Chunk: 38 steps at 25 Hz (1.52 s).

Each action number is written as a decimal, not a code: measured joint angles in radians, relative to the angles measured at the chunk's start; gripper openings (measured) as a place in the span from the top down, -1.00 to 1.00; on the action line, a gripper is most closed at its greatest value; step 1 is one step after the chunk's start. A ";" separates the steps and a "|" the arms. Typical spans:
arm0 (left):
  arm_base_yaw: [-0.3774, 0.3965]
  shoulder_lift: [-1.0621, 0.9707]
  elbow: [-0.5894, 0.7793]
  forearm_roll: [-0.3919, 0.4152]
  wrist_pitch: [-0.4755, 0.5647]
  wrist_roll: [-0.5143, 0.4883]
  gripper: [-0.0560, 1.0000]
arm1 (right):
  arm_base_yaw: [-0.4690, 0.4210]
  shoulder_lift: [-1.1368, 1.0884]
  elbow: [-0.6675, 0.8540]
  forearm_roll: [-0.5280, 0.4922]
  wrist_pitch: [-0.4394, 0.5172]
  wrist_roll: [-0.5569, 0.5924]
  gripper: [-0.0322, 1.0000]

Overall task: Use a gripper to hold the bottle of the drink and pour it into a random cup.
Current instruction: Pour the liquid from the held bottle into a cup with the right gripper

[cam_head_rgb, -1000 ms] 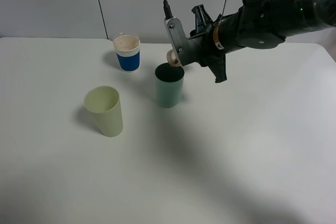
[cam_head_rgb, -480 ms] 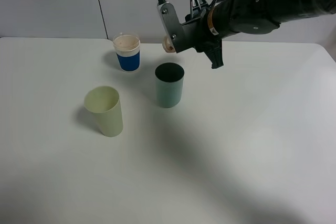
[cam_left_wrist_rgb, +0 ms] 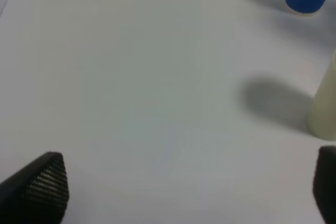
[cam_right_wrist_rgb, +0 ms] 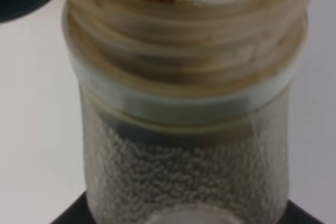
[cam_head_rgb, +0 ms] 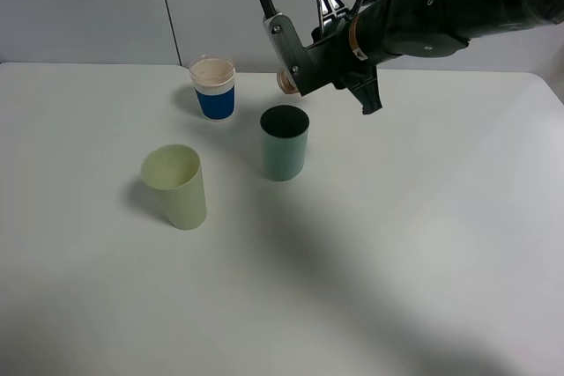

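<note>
Above the cup point(cam_head_rgb: 284, 154), the right pincer point(cam_head_rgb: 304, 72), clamping the bottle point(cam_head_rgb: 285, 83), has lifted clear of its rim.

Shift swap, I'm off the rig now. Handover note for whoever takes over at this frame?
Right gripper: shut on the bottle, held tipped in the air, mouth just past the far rim of the teal cup.
Left gripper: open, empty, over the table.
Done: bottle grasped and raised near the cup.
Unclear: no stream visible; cup's inside too dark to judge fill.
Left: bring the mouth over the teal cup, pour, set the bottle down.
</note>
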 joint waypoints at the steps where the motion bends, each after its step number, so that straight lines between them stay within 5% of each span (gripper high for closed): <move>1: 0.000 0.000 0.000 0.000 0.000 0.000 -0.86 | 0.001 0.000 0.000 -0.001 0.002 0.000 0.25; 38: 0.000 0.000 0.000 0.000 0.000 0.000 -0.86 | 0.022 0.000 0.000 -0.146 0.021 -0.005 0.25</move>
